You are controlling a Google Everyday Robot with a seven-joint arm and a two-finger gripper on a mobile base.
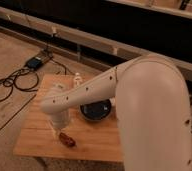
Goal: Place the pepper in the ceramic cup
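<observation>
The pepper (67,140) is small, reddish-brown and elongated, and lies near the front left of the wooden table (94,145). My gripper (59,129) hangs from the end of the white arm just above and to the left of the pepper, very close to it. The ceramic cup is hidden behind my arm.
A wide black bowl (95,110) sits mid-table, partly covered by the arm. A small clear bottle (77,80) stands at the table's back edge. Cables (9,85) and a power brick (36,62) lie on the floor to the left. A dark wall runs behind.
</observation>
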